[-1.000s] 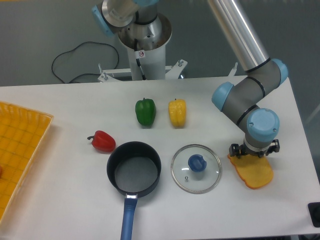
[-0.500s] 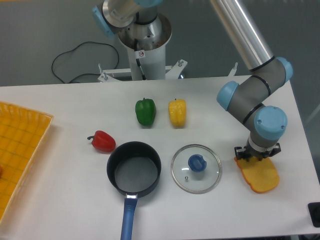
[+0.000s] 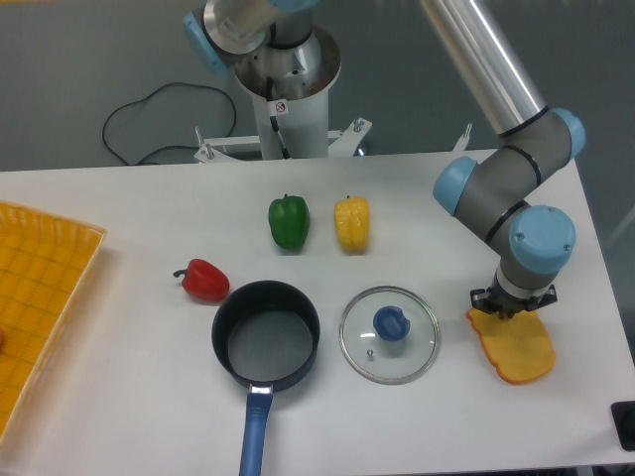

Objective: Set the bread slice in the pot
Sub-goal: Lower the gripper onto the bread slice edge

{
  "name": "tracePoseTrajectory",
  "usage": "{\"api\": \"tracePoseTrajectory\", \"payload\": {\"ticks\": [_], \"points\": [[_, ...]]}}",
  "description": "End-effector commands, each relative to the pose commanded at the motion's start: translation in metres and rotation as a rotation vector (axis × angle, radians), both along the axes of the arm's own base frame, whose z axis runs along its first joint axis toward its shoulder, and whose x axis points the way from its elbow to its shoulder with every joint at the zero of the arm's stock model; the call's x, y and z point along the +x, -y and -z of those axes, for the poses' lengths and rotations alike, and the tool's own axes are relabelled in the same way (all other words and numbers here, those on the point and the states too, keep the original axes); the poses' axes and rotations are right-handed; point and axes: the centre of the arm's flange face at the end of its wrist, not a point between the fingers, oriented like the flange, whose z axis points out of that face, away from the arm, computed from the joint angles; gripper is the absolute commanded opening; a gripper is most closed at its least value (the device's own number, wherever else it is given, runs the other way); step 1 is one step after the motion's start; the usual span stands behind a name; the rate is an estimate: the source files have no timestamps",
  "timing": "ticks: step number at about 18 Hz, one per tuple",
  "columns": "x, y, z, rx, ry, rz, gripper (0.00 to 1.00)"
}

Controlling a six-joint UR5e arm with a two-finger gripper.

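Note:
The bread slice [image 3: 516, 349], golden-yellow with a darker orange edge, lies at the right side of the table. My gripper [image 3: 512, 302] points straight down over the slice's back edge. Its fingers are mostly hidden under the blue wrist and seem shut on that edge. The pot [image 3: 266, 334], black with a long blue handle [image 3: 254, 431], stands empty at the front centre, far to the left of the gripper.
A round glass lid with a blue knob [image 3: 390, 331] lies between pot and slice. A red pepper [image 3: 203, 281], green pepper [image 3: 289, 220] and yellow pepper [image 3: 351, 223] sit behind. A yellow tray [image 3: 40, 297] is at the left edge.
The gripper has shifted a little to the right and turned slightly, and the bread slice has slid right along with it. Nothing else moved.

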Motion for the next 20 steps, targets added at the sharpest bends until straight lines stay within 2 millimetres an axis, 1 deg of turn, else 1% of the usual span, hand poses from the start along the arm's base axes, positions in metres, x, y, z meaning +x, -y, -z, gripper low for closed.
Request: {"api": "tracePoseTrajectory", "payload": {"ticks": [2, 3, 6, 8, 10, 12, 15, 17, 20], "points": [[0.001, 0.003, -0.011, -0.078, -0.049, 0.013, 1.00], [0.000, 0.002, -0.011, -0.079, -0.054, 0.010, 1.00], [0.002, 0.003, -0.004, -0.050, -0.034, 0.008, 1.00], [0.003, -0.003, -0.008, -0.005, -0.059, -0.011, 1.00], [-0.001, -0.005, -0.015, 0.025, -0.105, -0.071, 1.00], [-0.004, -0.004, -0.015, 0.031, -0.113, -0.094, 1.00], [-0.004, -0.003, -0.014, -0.008, -0.102, -0.001, 1.00], [-0.002, -0.001, -0.010, -0.073, -0.102, 0.079, 1.00], [-0.002, 0.000, -0.010, -0.079, -0.101, 0.093, 1.00]]}}
